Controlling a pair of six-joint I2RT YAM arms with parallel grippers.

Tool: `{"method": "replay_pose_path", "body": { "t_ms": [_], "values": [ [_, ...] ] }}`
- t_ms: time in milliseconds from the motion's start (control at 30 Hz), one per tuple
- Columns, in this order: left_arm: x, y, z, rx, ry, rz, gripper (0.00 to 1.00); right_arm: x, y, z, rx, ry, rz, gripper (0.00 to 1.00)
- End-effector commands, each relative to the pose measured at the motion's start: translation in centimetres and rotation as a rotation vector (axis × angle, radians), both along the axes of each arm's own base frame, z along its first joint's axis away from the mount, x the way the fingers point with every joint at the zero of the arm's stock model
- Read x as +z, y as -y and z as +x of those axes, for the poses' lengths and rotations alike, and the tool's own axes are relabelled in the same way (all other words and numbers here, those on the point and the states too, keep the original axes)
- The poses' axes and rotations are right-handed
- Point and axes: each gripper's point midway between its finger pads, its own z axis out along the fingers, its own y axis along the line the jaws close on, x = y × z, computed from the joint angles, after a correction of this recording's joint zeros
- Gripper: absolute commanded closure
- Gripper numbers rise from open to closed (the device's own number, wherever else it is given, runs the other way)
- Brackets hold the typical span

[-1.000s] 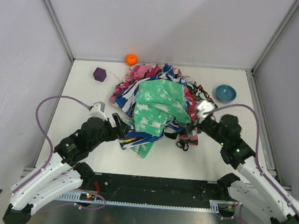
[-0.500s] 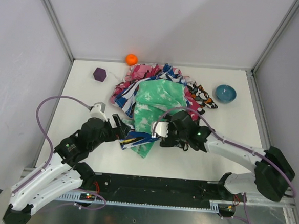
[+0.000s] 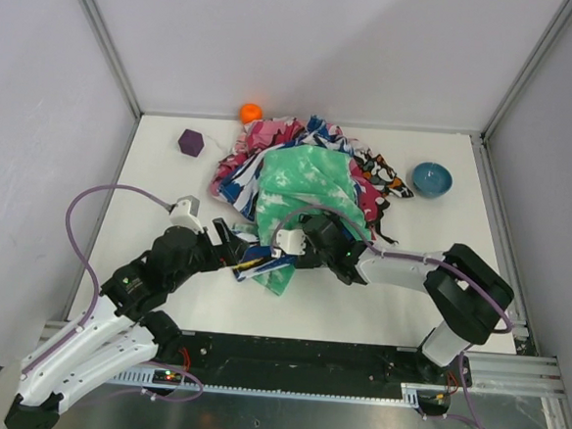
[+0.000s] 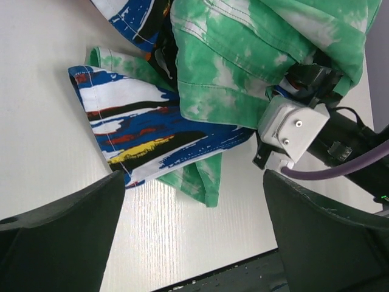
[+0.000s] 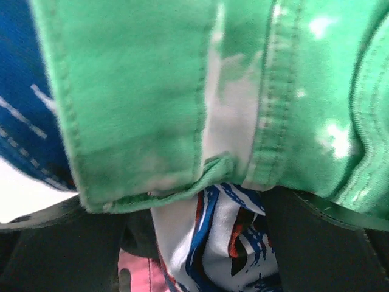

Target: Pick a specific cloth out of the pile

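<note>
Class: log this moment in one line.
right pincer open, at mint-green cloth on pile | left pincer open, beside pile | black cloth unseen

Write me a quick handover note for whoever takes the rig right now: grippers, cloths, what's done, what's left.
left gripper: open, empty, at the pile's near-left corner, over the blue striped cloth.
right gripper: open, holding nothing, pushed up against the near hem of the mint-green cloth.
The plain black cloth is not clearly in view in any camera; probably buried under the green one.
Done: nothing picked out yet.
Left: uncover the plain black cloth, grip it, draw it clear of the pile.
</note>
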Motion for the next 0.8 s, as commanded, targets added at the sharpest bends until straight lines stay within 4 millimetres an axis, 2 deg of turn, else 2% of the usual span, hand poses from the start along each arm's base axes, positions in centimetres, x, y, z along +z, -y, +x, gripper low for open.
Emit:
{"method": "replay_pose_path", "body": {
  "t_ms": [0,133,300,333,433,600,767],
  "values": [
    [0.2,-0.3,0.2,-0.001,0.023,0.019,0.00,6.1,-3.6,3.8,-0.070,0.176,0.264,0.19],
    [0.1,-0.3,0.3,0.001,0.023,0.018,0.00,8.3,-4.6,4.4,-0.120,0.189,0.407,0.46],
    [0.1,-0.3,0.2,0.003,0.022,0.018,0.00,10.7,-4.0,6.1,-0.196,0.228,0.471,0.91],
    [0.1,-0.3,0.3,0.005,0.023,0.017,0.00,11.3,-4.1,6.1,-0.201,0.225,0.489,0.95],
    [0.2,-0.2,0.3,0.001,0.020,0.016,0.00,13.7,-5.1,5.3,-0.184,0.181,0.595,0.99],
    [0.2,0.0,0.2,-0.009,0.015,0.014,0.00,17.9,-6.6,3.0,-0.174,0.010,0.824,1.00],
    [0.6,0.4,0.2,-0.033,0.014,0.012,0.00,22.6,-8.9,-2.4,-0.045,-0.248,1.002,1.00]
  ]
}}
